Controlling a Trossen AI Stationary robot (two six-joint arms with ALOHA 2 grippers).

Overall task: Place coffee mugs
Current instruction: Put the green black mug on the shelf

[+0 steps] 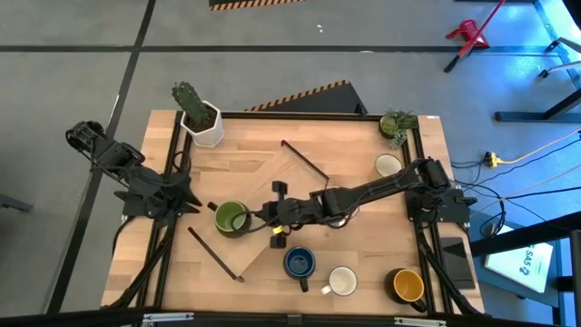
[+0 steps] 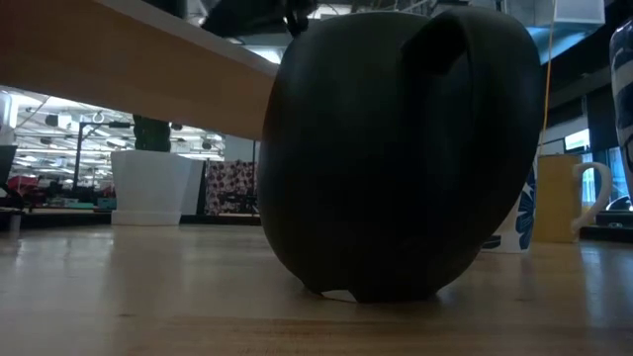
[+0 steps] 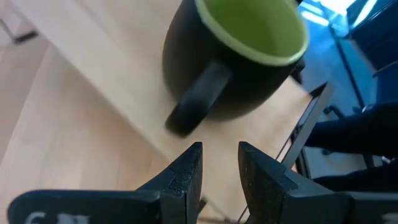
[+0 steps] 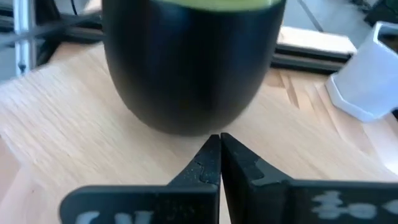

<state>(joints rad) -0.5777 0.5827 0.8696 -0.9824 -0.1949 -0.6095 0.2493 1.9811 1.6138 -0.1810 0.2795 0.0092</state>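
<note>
The green mug point(image 1: 231, 218), dark outside and green inside, stands upright on a raised wooden shelf at the table's left middle. Its handle point(image 3: 198, 99) points toward my left gripper point(image 3: 221, 163), which is a short way off it, fingers slightly apart and empty. My left gripper also shows in the high view point(image 1: 193, 205). My right gripper point(image 4: 219, 146) is shut, its tips low at the mug's opposite wall point(image 4: 193, 93); it reaches across from the right point(image 1: 257, 216). A dark blue mug point(image 1: 300, 263), a white mug point(image 1: 342, 282) and a yellow-orange mug point(image 1: 408, 286) stand near the front edge. A pale mug point(image 1: 388, 165) stands at the right. My right gripper's shut fingertips point(image 4: 211, 149) stand level at the foot of the green mug's wall point(image 4: 199, 127), on the side away from the handle. I cannot tell whether they touch it. The mug stands upright on the raised shelf.
A white pot with a cactus point(image 1: 201, 120) stands at the far left corner and a small green plant point(image 1: 398, 123) at the far right. Two thin black bars point(image 1: 304, 159) point(image 1: 215, 252) are the end frames of the raised shelf. The dark blue mug point(image 2: 396, 148) fills the low view.
</note>
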